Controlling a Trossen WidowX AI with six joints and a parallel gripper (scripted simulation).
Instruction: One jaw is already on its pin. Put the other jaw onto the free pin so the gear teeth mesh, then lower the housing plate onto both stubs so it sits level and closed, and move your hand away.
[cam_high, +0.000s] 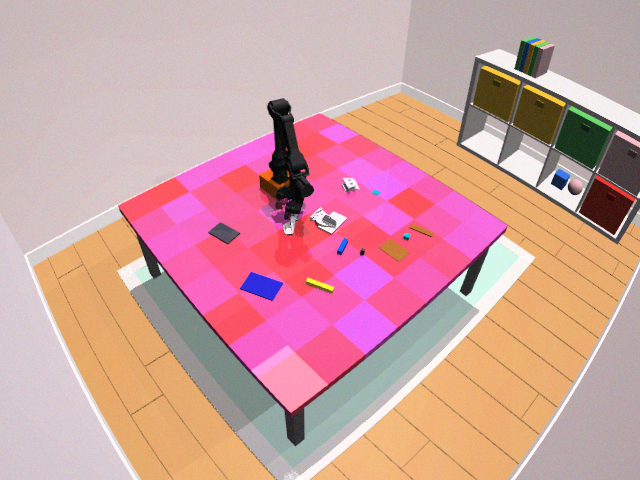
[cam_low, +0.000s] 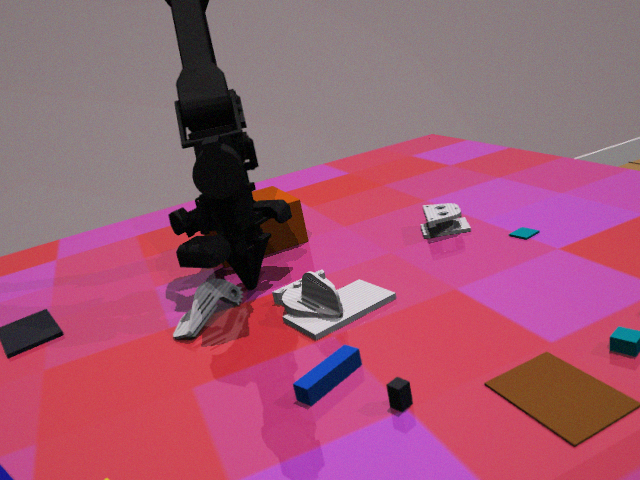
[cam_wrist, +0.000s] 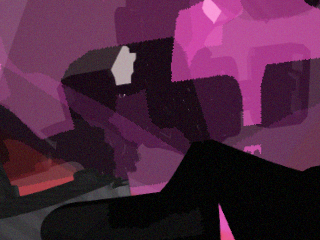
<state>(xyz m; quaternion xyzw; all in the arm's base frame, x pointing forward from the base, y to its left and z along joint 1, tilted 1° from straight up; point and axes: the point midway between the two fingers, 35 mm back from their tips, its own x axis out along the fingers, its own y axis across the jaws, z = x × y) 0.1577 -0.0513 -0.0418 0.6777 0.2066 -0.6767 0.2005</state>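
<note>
A loose white jaw (cam_high: 288, 226) (cam_low: 202, 308) lies tilted on the table, just left of my gripper's tip in the exterior view. The white base (cam_high: 338, 221) (cam_low: 364, 298) lies flat to the right, with the other jaw (cam_low: 320, 294) on it, its fin standing up. The free pin cannot be made out clearly. The white housing plate (cam_high: 349, 183) (cam_low: 442, 212), with two round holes, stands apart farther back. My gripper (cam_high: 295, 210) (cam_low: 251, 286) is shut and empty, pointing down low between the loose jaw and the base. The wrist view is mostly dark fingers and shadow.
An orange block (cam_high: 270, 184) (cam_low: 289, 227) stands behind the gripper. A blue bar (cam_high: 342, 246) (cam_low: 327, 375) and a small black block (cam_high: 362, 252) (cam_low: 399, 394) lie in front of the base. A dark slab (cam_high: 223, 233) (cam_low: 31, 332) lies left, a brown sheet (cam_high: 393, 250) (cam_low: 563, 397) right.
</note>
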